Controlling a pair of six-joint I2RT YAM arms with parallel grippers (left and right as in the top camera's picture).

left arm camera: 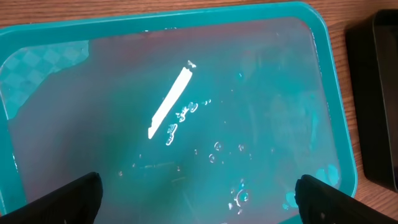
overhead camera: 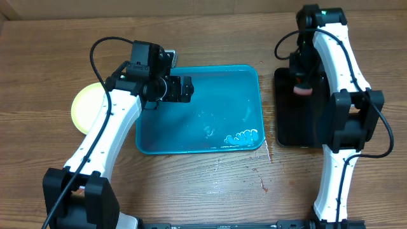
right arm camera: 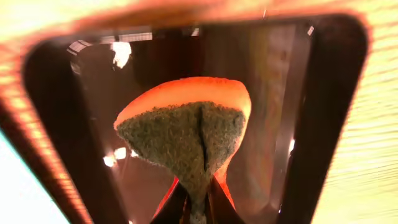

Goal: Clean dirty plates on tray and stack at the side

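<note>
hovering over wet tray (overhead camera: 261, 108) with left pincer (overhead camera: 185, 90) spread — pinching sponge (right arm camera: 186, 124) in right pincer (overhead camera: 303, 85) above black tray (overhead camera: 296, 130); yellow plate (overhead camera: 84, 105) beside tray on tabletop (overhead camera: 210, 191).

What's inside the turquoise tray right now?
Shallow cloudy water with bubbles clustered in the near right corner of the tray; nothing else shows. Overhead, the left gripper covers a patch at the far left, but the left wrist view shows only water below it.
</note>
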